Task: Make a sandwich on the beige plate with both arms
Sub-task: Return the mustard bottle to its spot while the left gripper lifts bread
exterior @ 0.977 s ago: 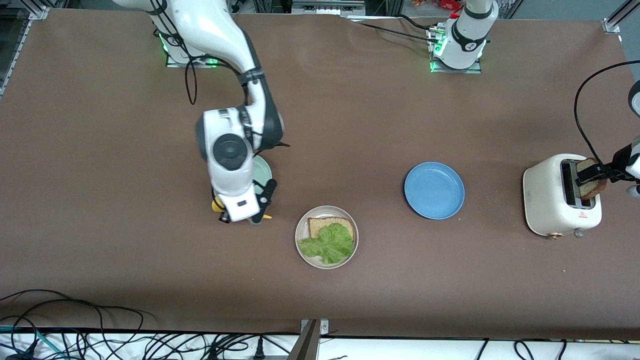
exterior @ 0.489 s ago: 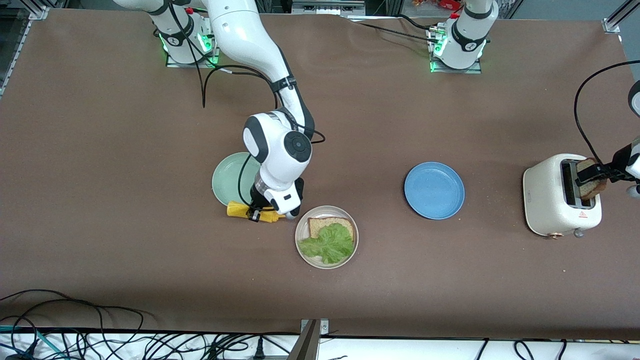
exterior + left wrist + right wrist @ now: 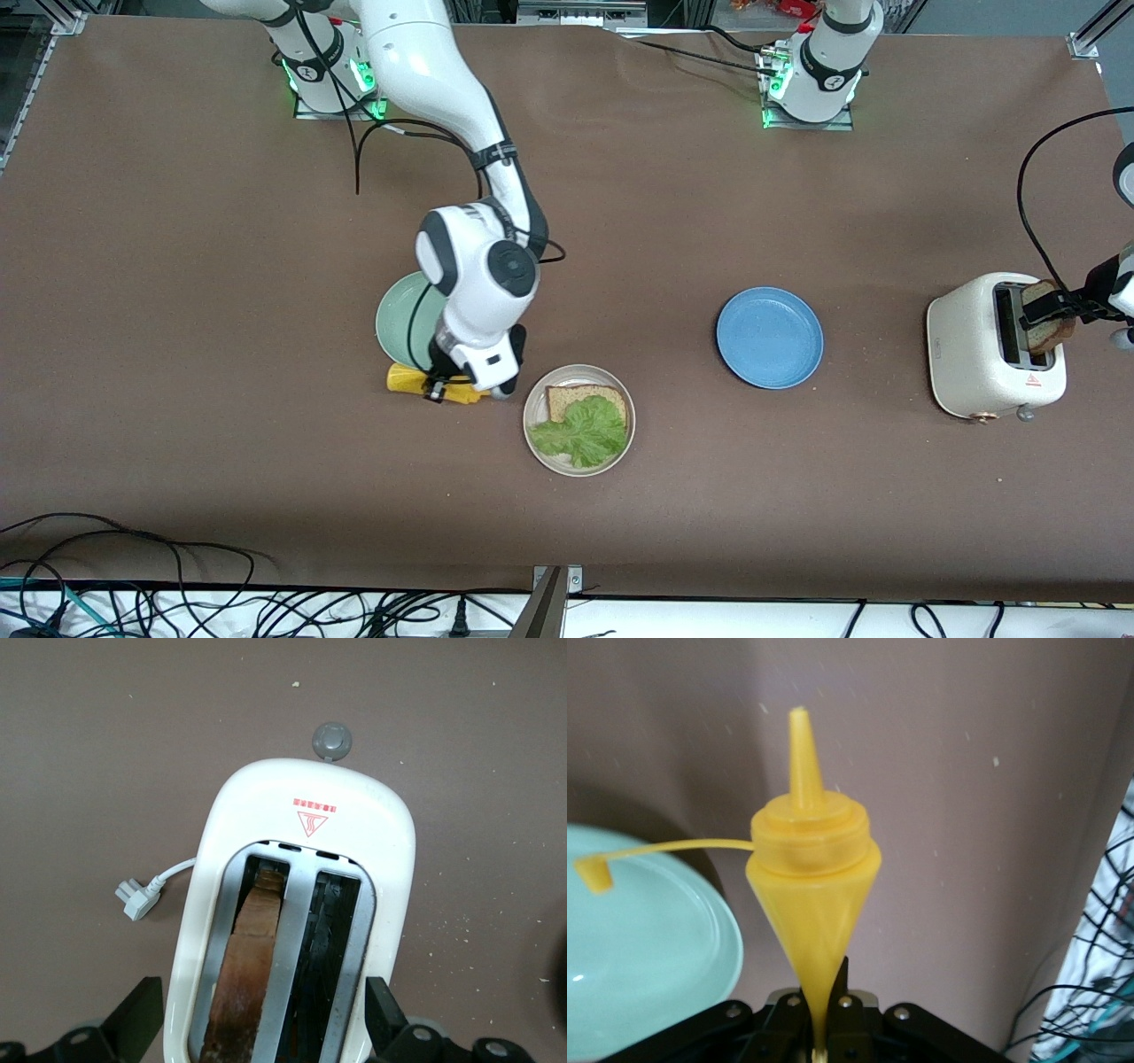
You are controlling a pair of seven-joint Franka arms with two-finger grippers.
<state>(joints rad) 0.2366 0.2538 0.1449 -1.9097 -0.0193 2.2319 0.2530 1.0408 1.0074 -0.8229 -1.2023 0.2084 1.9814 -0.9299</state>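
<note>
Sauce step, we figured: right gripper (image 3: 458,387) squeezed the bottle (image 3: 409,380) by the plate (image 3: 534,437); left gripper (image 3: 1067,306) gaped over toaster (image 3: 970,354) bread (image 3: 250,979), needing a pinch.

Yellow squeeze bottle (image 3: 416,381) beside green plate (image 3: 400,319); blue plate (image 3: 769,337), toaster (image 3: 985,356) (unplugged).

A brown table (image 3: 177,266) carries everything. The beige plate (image 3: 537,437) is taken as landmark. A blue plate (image 3: 769,338) is set beside it toward the left arm's end, with a white toaster (image 3: 974,354) well past that. A green plate (image 3: 400,319) lies toward the right arm's end — slightly farther from the camera.
</note>
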